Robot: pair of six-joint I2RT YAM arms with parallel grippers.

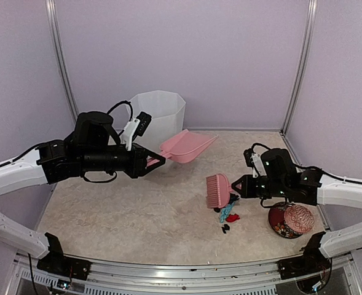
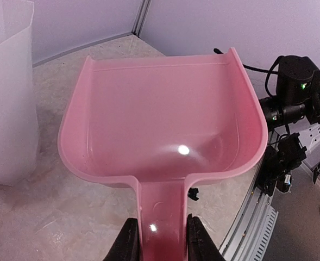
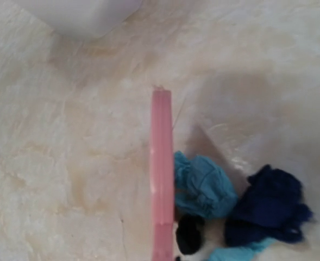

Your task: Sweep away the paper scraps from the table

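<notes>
From above, my left end effector [image 1: 151, 161] grasps the dustpan [image 1: 188, 146] aloft, clear of the brush [image 1: 217, 190] clenched in the right end effector [image 1: 237, 186]; left wrist: fingers [image 2: 128, 242] pinch its handle [image 2: 162, 217]; right wrist: brush hovers above the tabletop [image 3: 83, 163] by the scraps.

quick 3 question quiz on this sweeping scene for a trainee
1. True or false: the left gripper holds the pink dustpan by its handle.
2. Where do the visible paper scraps lie? A) inside the dustpan B) on the table beside the pink brush C) on the dustpan's handle
3. Which tool is the right gripper shut on?
Key: 1 true; 2 B; 3 the pink brush.
</notes>
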